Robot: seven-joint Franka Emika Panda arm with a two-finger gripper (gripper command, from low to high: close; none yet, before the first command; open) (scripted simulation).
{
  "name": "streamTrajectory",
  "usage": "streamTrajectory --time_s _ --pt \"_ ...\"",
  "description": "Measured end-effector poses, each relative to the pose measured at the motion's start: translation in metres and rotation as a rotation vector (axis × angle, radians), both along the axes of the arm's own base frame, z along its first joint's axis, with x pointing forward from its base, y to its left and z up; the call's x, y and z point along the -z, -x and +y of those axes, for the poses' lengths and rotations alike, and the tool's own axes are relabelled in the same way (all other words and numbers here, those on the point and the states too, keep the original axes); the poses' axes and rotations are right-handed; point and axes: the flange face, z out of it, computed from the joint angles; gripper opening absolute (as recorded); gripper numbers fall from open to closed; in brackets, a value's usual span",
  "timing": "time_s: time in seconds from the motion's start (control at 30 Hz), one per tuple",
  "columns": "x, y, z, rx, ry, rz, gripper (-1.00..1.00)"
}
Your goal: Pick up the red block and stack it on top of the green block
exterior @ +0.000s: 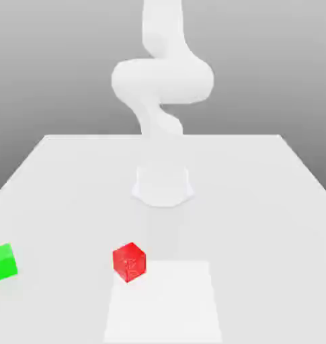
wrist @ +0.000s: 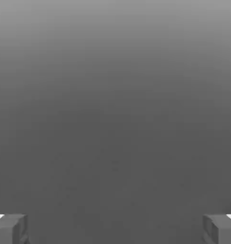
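The red block point(exterior: 129, 262) sits on the white table point(exterior: 259, 201), toward the front and a little to the exterior view's left of centre. The green block point(exterior: 3, 263) rests on the table at the exterior view's far left, well apart from the red one. The white arm point(exterior: 162, 80) rises in a curl above its round base point(exterior: 163, 185), behind both blocks. In the hand view my gripper point(wrist: 115, 229) is open, with its two grey fingertips point(wrist: 10, 228) far apart and nothing between them; beyond them there is only plain grey background.
A brighter white rectangle point(exterior: 164, 302) lies on the table at the front, just beside the red block on the exterior view's right. The arm's base stands at the table's middle.
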Motion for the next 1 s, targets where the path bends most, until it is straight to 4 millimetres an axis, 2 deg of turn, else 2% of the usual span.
streamTrajectory --time_s 0.13,0.2,0.3,0.43,0.57,0.6,0.8,0.83,1.0 --pt "0.099 -0.036 -0.017 -0.096 0.089 0.151 0.00" --pt "0.149 -0.044 -0.025 -0.149 0.125 0.226 0.00" --pt "0.224 -0.045 -0.037 -0.237 0.168 0.339 0.00" --pt "0.325 -0.025 -0.050 -0.375 0.206 0.493 0.00" --pt "0.428 0.024 -0.058 -0.546 0.216 0.657 0.00" --pt "0.446 0.032 -0.059 -0.572 0.215 0.679 0.00" --pt "0.505 0.040 -0.060 -0.596 0.216 0.701 0.00" --pt "0.513 0.041 -0.060 -0.596 0.217 0.701 -1.00" --pt "0.513 0.041 -0.060 -0.596 0.215 0.703 -1.00"
